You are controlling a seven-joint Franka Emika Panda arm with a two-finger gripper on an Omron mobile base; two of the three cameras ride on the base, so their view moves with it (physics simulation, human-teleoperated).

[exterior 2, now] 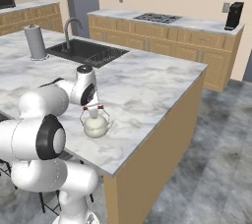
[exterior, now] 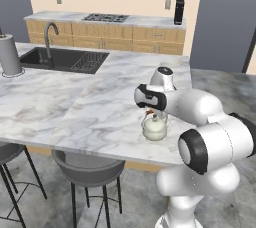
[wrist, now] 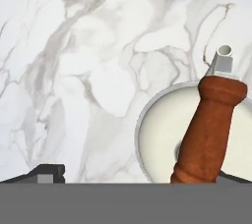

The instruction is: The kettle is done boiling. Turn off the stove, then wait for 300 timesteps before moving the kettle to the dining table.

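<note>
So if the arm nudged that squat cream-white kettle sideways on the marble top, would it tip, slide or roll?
The squat cream-white kettle sits low and wide on its flat base, so it would probably slide rather than tip. The white-and-grey marbled slab top looks smooth, which favours sliding. Lifted by its reddish-brown wooden handle bar, it may swing, since that bar rides on a thin wire arch.

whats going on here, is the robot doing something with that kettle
The kettle stands upright on the marbled dining table, near its edge and well away from the stove on the far counter. The gripper hangs just above the kettle with its jaws open, so nothing is held. In the hand view the wooden handle lies between the fingers, nearer the right one.
</note>
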